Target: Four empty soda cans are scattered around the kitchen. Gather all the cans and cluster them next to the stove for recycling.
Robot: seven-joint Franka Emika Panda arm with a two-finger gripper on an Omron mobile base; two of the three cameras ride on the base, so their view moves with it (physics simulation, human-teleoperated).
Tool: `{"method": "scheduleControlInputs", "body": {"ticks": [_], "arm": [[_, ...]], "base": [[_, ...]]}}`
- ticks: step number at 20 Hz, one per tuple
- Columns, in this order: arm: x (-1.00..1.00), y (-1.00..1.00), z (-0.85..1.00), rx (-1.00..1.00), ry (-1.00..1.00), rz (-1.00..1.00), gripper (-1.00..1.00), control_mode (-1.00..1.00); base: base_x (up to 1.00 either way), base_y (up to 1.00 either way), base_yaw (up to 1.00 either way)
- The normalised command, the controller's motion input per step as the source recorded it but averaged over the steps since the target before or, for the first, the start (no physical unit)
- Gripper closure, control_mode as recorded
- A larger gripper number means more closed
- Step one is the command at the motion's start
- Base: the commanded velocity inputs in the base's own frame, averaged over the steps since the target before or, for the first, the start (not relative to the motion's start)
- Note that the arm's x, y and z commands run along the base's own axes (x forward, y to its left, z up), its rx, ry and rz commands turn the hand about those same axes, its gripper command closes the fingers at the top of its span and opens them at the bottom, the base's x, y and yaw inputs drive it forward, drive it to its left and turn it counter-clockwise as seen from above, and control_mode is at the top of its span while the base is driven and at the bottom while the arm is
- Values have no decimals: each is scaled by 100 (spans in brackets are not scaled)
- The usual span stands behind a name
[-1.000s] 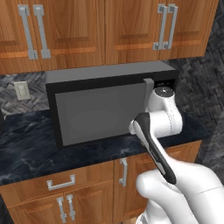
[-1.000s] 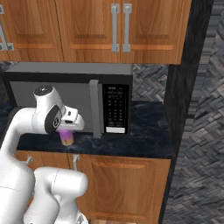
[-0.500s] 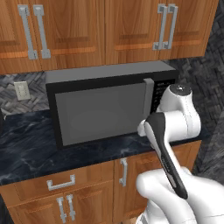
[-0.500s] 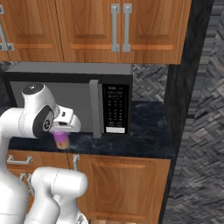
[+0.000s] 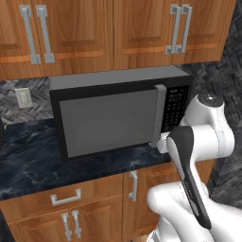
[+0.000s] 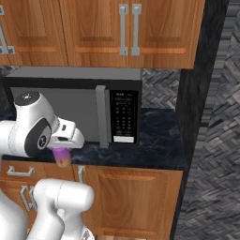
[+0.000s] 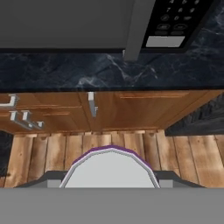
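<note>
The gripper was clamped on one pale pink-purple soda can, held clear of the countertop at about eight o'clock from the microwave keypad. In the hand view the can's silver top sat at six o'clock, squarely between the fingers. Carrying it well probably meant keeping the can upright and the grip steady while swinging wide of the microwave handle and counter edge. Counted: one can, one microwave, four upper cabinet doors with paired handles.
</note>
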Motion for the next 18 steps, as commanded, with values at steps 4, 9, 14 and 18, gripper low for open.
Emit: {"method": "scheduleControlInputs", "body": {"ticks": [4,9,14,18], "arm": [[-29,0,0,0,0,0,100,-100],[-21,0,0,0,0,0,100,-100],[-14,0,0,0,0,0,100,-100],[-1,0,0,0,0,0,100,100]], "base": [[0,0,0],[0,0,0],[0,0,0],[-6,0,0]]}}
